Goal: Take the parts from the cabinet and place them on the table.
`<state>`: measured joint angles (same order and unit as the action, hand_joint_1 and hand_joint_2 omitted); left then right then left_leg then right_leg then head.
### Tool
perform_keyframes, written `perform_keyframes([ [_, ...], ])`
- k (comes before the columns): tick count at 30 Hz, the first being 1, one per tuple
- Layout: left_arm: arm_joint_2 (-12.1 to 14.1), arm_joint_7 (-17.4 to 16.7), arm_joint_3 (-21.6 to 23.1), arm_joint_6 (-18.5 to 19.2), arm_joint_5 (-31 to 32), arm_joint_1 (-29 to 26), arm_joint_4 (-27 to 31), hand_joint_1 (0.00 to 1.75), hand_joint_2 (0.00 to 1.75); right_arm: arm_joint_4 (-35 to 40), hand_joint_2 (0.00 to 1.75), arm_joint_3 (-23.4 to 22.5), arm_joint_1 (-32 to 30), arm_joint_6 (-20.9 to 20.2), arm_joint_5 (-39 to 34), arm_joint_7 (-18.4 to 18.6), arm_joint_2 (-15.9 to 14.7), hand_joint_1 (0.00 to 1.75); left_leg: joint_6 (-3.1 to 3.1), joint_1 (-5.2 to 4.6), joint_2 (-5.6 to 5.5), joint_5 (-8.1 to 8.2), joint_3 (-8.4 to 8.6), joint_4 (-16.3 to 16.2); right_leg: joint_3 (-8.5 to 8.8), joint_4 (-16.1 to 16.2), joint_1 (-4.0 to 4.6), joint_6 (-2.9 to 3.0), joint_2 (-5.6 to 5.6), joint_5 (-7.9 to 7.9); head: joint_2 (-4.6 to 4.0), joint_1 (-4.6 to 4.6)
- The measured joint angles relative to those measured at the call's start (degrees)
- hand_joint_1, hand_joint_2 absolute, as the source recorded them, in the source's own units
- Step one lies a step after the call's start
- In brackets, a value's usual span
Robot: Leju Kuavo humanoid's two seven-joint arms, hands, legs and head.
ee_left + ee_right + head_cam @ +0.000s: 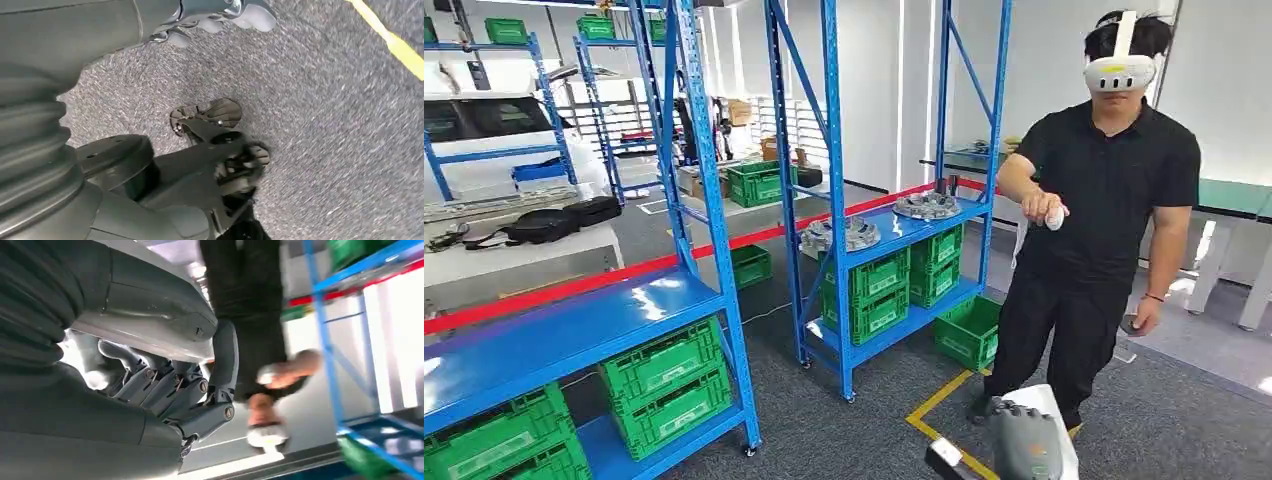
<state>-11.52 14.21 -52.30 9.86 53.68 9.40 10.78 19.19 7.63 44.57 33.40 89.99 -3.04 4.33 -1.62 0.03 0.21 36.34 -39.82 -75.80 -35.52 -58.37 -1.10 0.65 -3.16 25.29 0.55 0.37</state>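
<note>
My right hand (pixel 1027 442) is cut off by the bottom edge. I can't make out details of the grey round metal parts (pixel 927 205) on the blue shelf (pixel 894 232).

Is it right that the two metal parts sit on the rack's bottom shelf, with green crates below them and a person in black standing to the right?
Not quite. In the head view the two metal parts lie on the rack's upper blue shelf, not the bottom one. The green crates do sit below them, and the person in black does stand to the right.
</note>
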Motion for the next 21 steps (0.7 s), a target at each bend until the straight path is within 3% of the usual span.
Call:
perform_keyframes([
  [1, 0.0, 0.0, 0.0, 0.0, 0.0, 0.01, 0.0, 0.0, 1.75, -0.04, 1.75, 1.19, 0.01, -0.02, 0.0, -0.09, 1.39, 1.75, 0.14, 0.02, -0.1, -2.23, 1.16, 2.88, -0.03, -0.08, -0.01, -0.07, -0.7, -0.04, 0.0, -0.02],
  [2, 0.0, -0.02, 0.0, 0.0, 0.0, 0.03, 0.0, 0.0, 1.75, -0.04, 1.75, 2.21, 0.09, -0.13, 0.0, -0.22, 2.45, 1.75, 0.3, 0.11, -0.43, -5.06, 3.36, 7.61, -0.02, -0.17, -0.02, -0.11, -1.37, -0.07, 0.0, -0.02],
  [3, 0.04, -0.04, 0.0, 0.0, 0.0, 0.05, 0.0, 0.0, 1.75, -0.04, 1.75, 3.15, 0.26, -0.28, 0.0, -0.46, 3.5, 1.75, 0.4, 0.28, -1.77, -7.66, 5.83, 13.01, -0.03, -0.27, -0.05, -0.18, -1.98, -0.09, 0.0, -0.02],
  [4, 0.09, -0.09, 0.02, -0.02, 0.0, 0.01, 0.0, 0.0, 1.75, -0.07, 1.75, 4.11, 0.41, -0.37, -0.02, -0.77, 4.55, 1.75, 0.57, 0.58, -4.74, -7.79, 7.14, 16.21, -0.26, -0.36, -0.05, -0.41, -2.48, -0.15, 0.0, -0.02],
  [5, 0.11, -0.13, 0.02, -0.02, 0.0, 0.0, 0.0, 0.0, 1.75, -0.07, 1.75, 5.05, 0.7, -0.5, 0.0, -1.09, 5.38, 1.75, 0.53, 0.52, -4.97, -7.68, 7.63, 16.76, -0.76, -0.58, 0.11, -0.82, -3.28, -0.28, -0.02, 0.0],
  [8, 0.2, -0.28, 0.04, -0.04, 0.28, 0.03, 0.0, 0.0, 1.75, -0.11, 1.75, 8.02, 0.56, -0.74, 0.02, -1.81, 7.45, 1.75, 1.3, 0.24, -3.11, -8.03, 7.38, 16.59, -1.17, 0.15, -0.05, -2.12, -5.02, -1.12, 0.0, 0.04],
  [9, 0.0, -0.28, 0.04, -0.04, 0.33, 0.16, -0.02, 0.0, 1.75, -0.15, 1.75, 8.83, 0.52, -0.83, 0.0, -1.81, 7.58, 1.75, 1.93, 0.9, -2.2, -8.47, 7.41, 17.19, -1.35, -0.11, -0.1, -2.2, -4.5, -0.95, 0.0, 0.0],
  [10, 0.09, -0.24, 0.04, -0.07, 0.33, 0.34, 0.07, 0.0, 1.75, -0.15, 1.75, 9.33, 0.65, -0.87, -0.02, -1.81, 8.15, 1.75, 2.26, 0.81, -1.71, -8.6, 7.39, 17.29, -1.87, -1.42, 0.5, -2.31, -1.05, 0.13, 0.0, 0.32],
  [11, 0.09, -0.26, 0.04, -0.07, 0.33, 0.32, 0.04, 0.0, 1.75, -0.17, 1.75, 9.75, 0.85, -0.92, -0.02, -1.84, 8.48, 1.75, 2.64, 0.74, -1.07, -8.62, 7.31, 17.28, -3.35, -4.6, 0.49, -2.41, 1.0, 2.22, 0.0, 0.37],
  [13, 0.11, -0.28, 0.04, -0.07, 0.33, -0.12, 0.04, 0.0, 1.75, -0.22, 1.75, 10.73, 0.8, -1.03, -0.02, -1.79, 9.28, 1.75, 2.76, 0.52, 0.62, -8.58, 7.21, 17.22, -7.67, -14.26, 0.47, -2.66, 2.43, 6.65, -0.02, 0.5],
  [14, 0.15, -0.26, 0.04, -0.07, 0.33, -0.19, 0.04, 0.0, 1.75, -0.26, 1.75, 11.01, 0.6, -1.07, -0.02, -1.75, 9.53, 1.75, 2.81, 0.49, 1.49, -8.54, 7.1, 17.14, -9.16, -17.63, 0.47, -2.72, 2.61, 7.57, 0.0, 0.52],
  [15, 0.15, -0.26, 0.04, -0.07, 0.33, -0.18, 0.04, 0.0, 1.75, -0.33, 1.75, 11.25, 0.43, -1.18, -0.02, -1.73, 9.57, 1.75, 2.84, 0.44, 2.19, -8.51, 7.04, 17.03, -9.19, -17.99, 0.47, -2.71, 2.73, 7.1, 0.0, 0.55],
  [16, 0.15, -0.26, 0.04, -0.07, 0.33, -0.17, 0.04, 0.0, 1.75, -0.42, 1.75, 11.54, 0.38, -1.2, -0.02, -1.66, 9.61, 1.75, 2.88, 0.39, 2.9, -8.46, 7.04, 16.97, -7.84, -15.7, 0.49, -2.55, 2.9, 5.65, 0.0, 0.59],
  [18, 0.15, -0.26, 0.04, -0.07, 0.33, -0.17, 0.04, 0.0, 1.75, -0.46, 1.75, 11.69, 0.64, -1.2, -0.24, -1.42, 9.68, 1.75, 2.76, 0.21, 4.33, -8.27, 7.1, 16.83, -2.25, -5.88, 0.78, -1.78, 4.0, 1.47, 0.0, 0.66],
  [19, 0.15, -0.24, 0.04, -0.07, 0.33, -0.13, 0.04, 0.0, 1.75, -0.46, 1.75, 11.82, 0.94, -1.2, -0.26, -1.4, 9.81, 1.75, 2.62, 0.09, 4.96, -8.16, 7.15, 16.73, 0.33, -1.45, 1.32, -1.09, 6.75, 0.46, 0.0, 0.66],
  [20, 0.13, -0.22, 0.04, -0.07, 0.33, -0.14, 0.02, 0.0, 1.75, -0.46, 1.75, 12.02, 1.26, -1.22, -0.26, -1.4, 10.11, 1.75, 2.28, -0.41, 5.71, -7.95, 6.96, 16.6, 0.51, -0.34, 1.8, -0.85, 7.59, 0.93, 0.0, 0.61],
  [21, 0.22, -0.22, 0.04, -0.07, 0.33, -0.16, 0.04, 0.0, 1.75, -0.46, 1.75, 12.15, 1.38, -1.22, -0.26, -1.38, 10.38, 1.75, 1.99, -0.4, 6.14, -7.95, 7.06, 16.63, 0.34, -0.2, 1.6, -0.63, 6.59, 0.61, 0.0, 0.61],
])
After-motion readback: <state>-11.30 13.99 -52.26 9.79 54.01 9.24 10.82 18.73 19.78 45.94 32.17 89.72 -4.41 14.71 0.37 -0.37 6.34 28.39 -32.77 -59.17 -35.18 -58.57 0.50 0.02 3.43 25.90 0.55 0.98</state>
